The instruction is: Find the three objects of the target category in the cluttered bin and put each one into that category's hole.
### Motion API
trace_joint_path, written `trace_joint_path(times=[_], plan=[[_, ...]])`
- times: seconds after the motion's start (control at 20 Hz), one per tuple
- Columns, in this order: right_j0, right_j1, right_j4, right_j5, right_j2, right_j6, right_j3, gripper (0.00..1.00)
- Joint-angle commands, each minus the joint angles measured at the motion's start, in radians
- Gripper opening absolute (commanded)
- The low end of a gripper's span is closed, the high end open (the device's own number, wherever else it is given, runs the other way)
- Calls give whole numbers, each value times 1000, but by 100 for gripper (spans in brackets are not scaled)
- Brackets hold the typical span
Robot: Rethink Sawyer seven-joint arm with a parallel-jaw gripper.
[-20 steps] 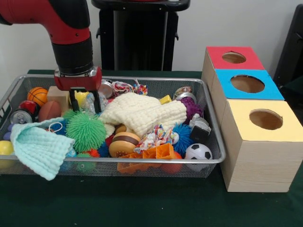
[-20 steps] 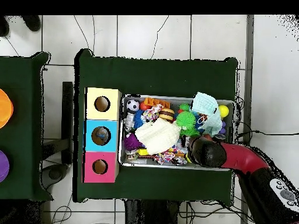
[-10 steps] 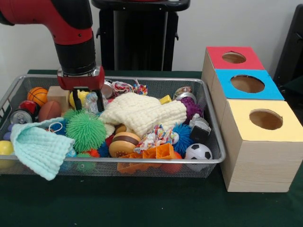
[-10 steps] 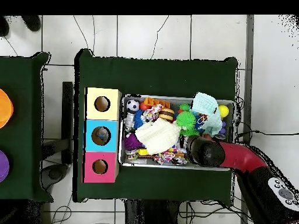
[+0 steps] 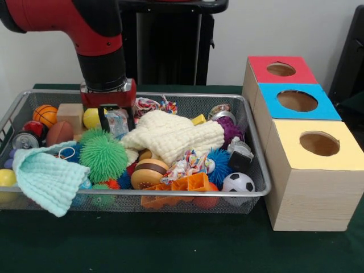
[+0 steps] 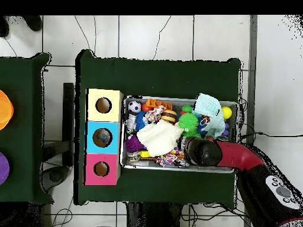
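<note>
Hand [image 5: 116, 118] is open around a clear crinkly packet [image 5: 118, 121] at the wire bin's [image 5: 170, 194] back-left, packet upright. Box holes lie at 3 o'clock; yellow hole is nearest.

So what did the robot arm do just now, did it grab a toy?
The gripper slid sideways along the back of the bin, toward the cream cloth, and now hangs over a clear crinkly thing. Its fingers straddle it, but it is not gripped. The toys, the green spiky ball and the three boxes stayed put.
</note>
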State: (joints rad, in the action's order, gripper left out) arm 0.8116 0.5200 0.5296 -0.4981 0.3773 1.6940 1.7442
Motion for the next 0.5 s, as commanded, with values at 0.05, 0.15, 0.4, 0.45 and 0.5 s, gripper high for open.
trace_joint_path(times=[0.05,0.15,0.4,0.45,0.5], plan=[[-24,-31,-30,-101,66,-49,-98,100],[-25,-35,-27,-96,64,-51,-100,100],[-21,-54,-16,-76,60,-53,-107,100],[-21,-60,-14,-74,60,-55,-113,100],[-21,-64,-12,-73,60,-58,-117,100]])
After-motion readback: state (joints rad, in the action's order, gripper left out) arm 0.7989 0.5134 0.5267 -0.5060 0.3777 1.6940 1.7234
